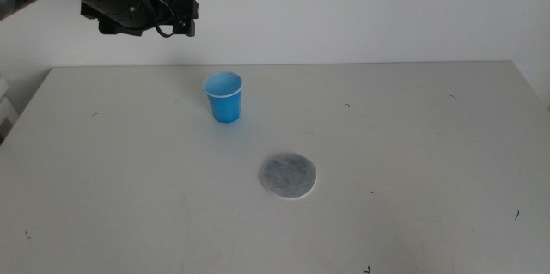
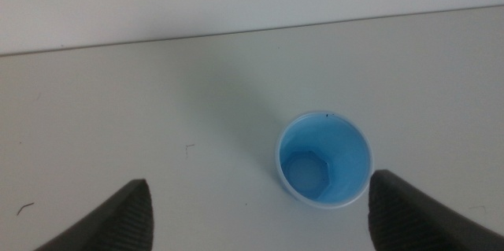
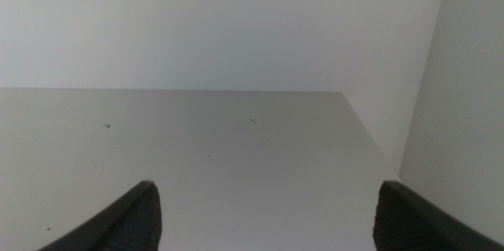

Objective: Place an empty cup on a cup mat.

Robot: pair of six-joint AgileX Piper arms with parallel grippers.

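The blue cup stands upright and empty on the table, behind and left of the grey round cup mat, apart from it. My left gripper hangs high above the table at the upper left, up and left of the cup, open and empty. In the left wrist view the cup shows from above between the wide-apart jaws of the left gripper. My right gripper is open and empty, out of the middle view; it faces bare table near a corner.
The grey table has small dark specks. A white wall stands behind it. The table's right edge and a wall show in the right wrist view.
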